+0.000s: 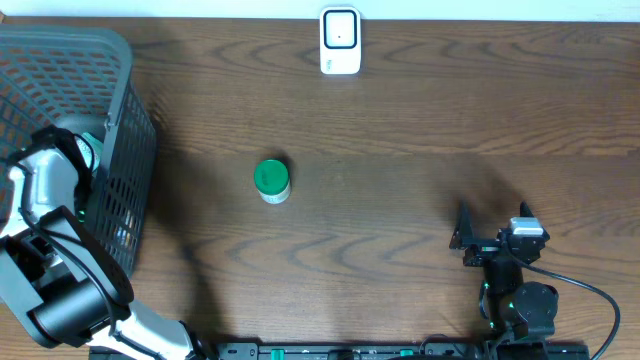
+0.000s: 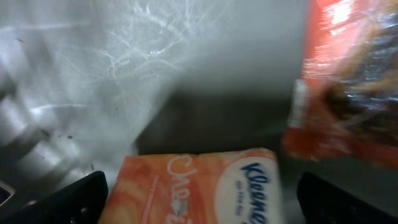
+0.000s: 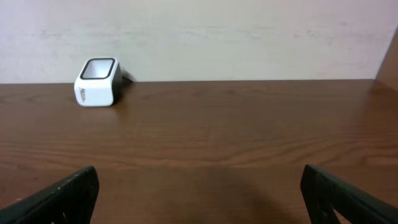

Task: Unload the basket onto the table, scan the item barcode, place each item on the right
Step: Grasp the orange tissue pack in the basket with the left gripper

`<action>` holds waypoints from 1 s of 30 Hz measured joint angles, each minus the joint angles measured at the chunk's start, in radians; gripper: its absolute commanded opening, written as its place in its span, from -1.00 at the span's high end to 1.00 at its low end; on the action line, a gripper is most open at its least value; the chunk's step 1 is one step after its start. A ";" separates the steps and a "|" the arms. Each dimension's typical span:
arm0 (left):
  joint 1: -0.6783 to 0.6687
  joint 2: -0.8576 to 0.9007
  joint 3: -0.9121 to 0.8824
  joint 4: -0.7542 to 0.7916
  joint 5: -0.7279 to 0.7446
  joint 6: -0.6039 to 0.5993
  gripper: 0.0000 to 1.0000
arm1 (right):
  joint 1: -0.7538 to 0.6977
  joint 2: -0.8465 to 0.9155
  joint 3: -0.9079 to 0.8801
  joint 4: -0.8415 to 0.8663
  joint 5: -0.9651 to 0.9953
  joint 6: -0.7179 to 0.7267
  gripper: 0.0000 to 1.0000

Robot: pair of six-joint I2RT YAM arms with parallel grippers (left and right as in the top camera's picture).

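My left gripper [image 2: 199,190] is down inside the grey basket [image 1: 125,110], open. Its black fingers [image 2: 71,200] stand either side of an orange Kleenex tissue pack [image 2: 186,186] without closing on it. An orange snack bag [image 2: 348,81] lies to the right of the pack. The white barcode scanner [image 1: 340,41] stands at the table's far edge; in the right wrist view the scanner [image 3: 97,81] sits at the far left. My right gripper [image 1: 492,228] rests open and empty near the front right, fingers [image 3: 65,198] wide over bare wood.
A jar with a green lid [image 1: 271,180] stands mid-table between basket and scanner. The basket's mesh wall [image 1: 140,200] rises along the left side. The left arm [image 1: 45,185] reaches over the basket rim. A pale wall backs the table.
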 measured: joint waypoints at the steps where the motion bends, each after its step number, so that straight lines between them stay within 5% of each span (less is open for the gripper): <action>1: 0.000 0.000 -0.014 0.011 0.000 -0.001 -0.95 | 0.000 0.000 0.000 0.000 0.000 0.000 -0.98; 6: 0.005 -0.009 -0.029 0.031 0.005 -0.003 -0.91 | 0.000 0.000 0.000 0.000 0.000 0.000 -0.98; 9: 0.005 -0.010 -0.033 0.032 0.006 -0.008 -0.33 | 0.000 0.000 0.000 0.000 0.000 0.000 -0.98; 15: 0.005 -0.010 -0.039 0.031 0.003 -0.002 0.00 | 0.000 0.000 0.000 0.000 0.000 0.000 -0.98; 23: 0.006 -0.026 0.023 -0.045 0.000 0.048 0.00 | 0.000 0.000 0.000 0.000 0.000 0.000 -0.98; 30: 0.005 -0.233 0.324 -0.108 0.004 0.098 -0.01 | 0.000 0.000 0.000 0.000 0.000 0.000 -0.98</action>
